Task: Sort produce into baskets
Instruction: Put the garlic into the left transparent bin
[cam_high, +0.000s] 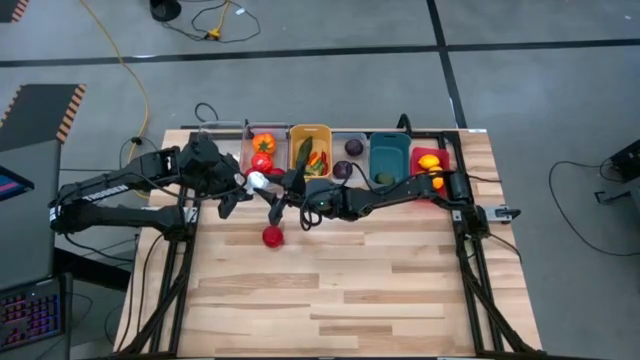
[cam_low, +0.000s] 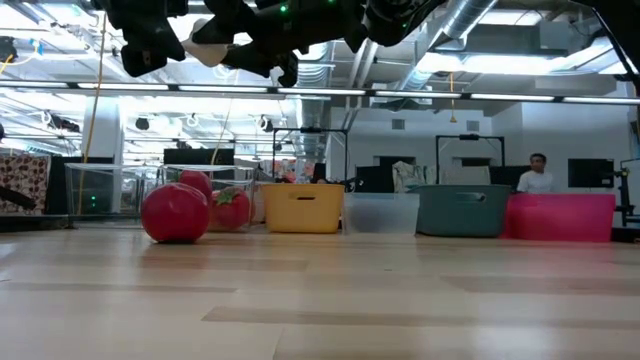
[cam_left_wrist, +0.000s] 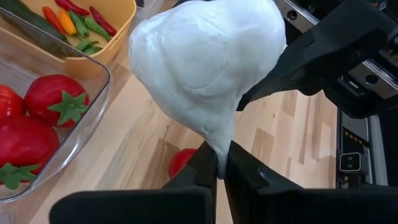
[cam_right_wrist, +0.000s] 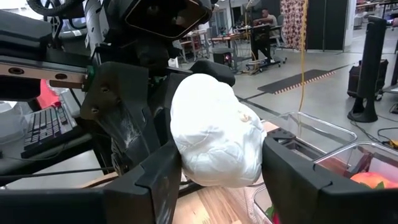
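Observation:
A white garlic (cam_high: 257, 181) is up in the air between my two grippers, above the table in front of the bins. My left gripper (cam_left_wrist: 217, 163) comes from the table's left and is shut on the garlic's thin stem. My right gripper (cam_right_wrist: 221, 171) comes from the right, with its fingers on either side of the garlic's bulb (cam_right_wrist: 214, 134). A red tomato (cam_high: 272, 237) lies on the table just nearer than the grippers. The baskets stand in a row at the far edge. My left gripper pinches the tip of the garlic's thin stem (cam_left_wrist: 216, 149) between its two fingertips. The bulb (cam_left_wrist: 205, 62) stands out beyond the fingers, clear of the table. My right gripper has the bulb's two opposite sides (cam_right_wrist: 180, 155) between its two fingers (cam_right_wrist: 283, 162), coming level from the table's right. The garlic is clear of the table.
From left to right stand a clear bin (cam_high: 262, 150) with red tomatoes, an orange-yellow bin (cam_high: 310, 150) with chilies and green pieces, a clear bin (cam_high: 348, 158) with purple balls, a teal bin (cam_high: 390, 158) and a red bin (cam_high: 430, 160) with citrus. The near half of the table is bare wood.

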